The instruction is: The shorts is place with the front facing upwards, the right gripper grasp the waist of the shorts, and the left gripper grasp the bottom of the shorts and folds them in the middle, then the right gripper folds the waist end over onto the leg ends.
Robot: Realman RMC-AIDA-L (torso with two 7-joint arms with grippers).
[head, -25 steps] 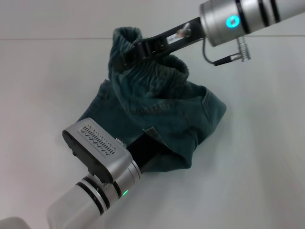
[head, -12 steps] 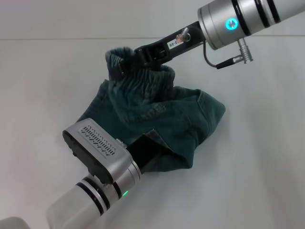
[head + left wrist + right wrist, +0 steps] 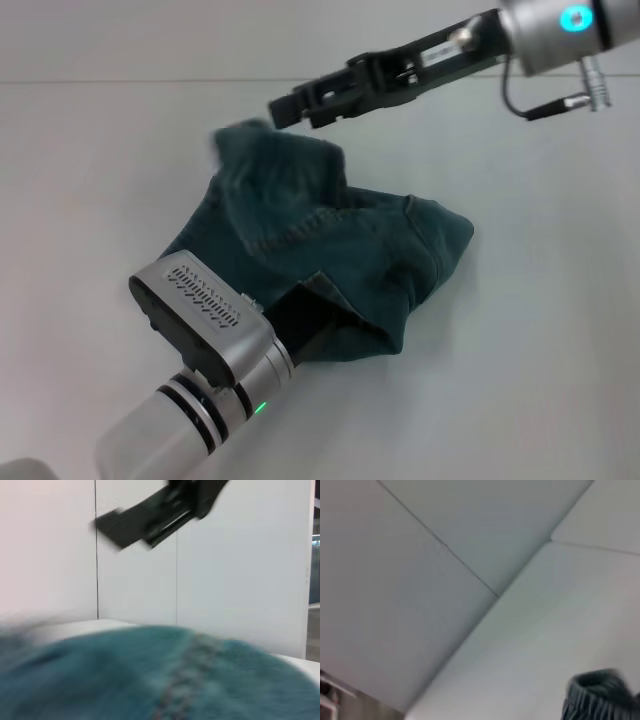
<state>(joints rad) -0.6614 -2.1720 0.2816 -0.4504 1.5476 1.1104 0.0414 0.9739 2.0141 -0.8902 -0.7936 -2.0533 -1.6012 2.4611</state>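
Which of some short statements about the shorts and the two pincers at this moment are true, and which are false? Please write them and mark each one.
1. The right pincer holds the waist of the shorts. False: it hangs above the cloth, apart from it.
2. The left pincer is at the near edge of the shorts. True.
3. The shorts lie flat and spread out. False: they are bunched in a heap.
4. The shorts lie on a white table. True.

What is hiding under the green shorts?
Only the white table shows around the crumpled shorts. The left pincer pokes into the near edge, its tips covered by cloth. The right pincer hovers above, holding nothing. Whatever lies beneath is hidden.
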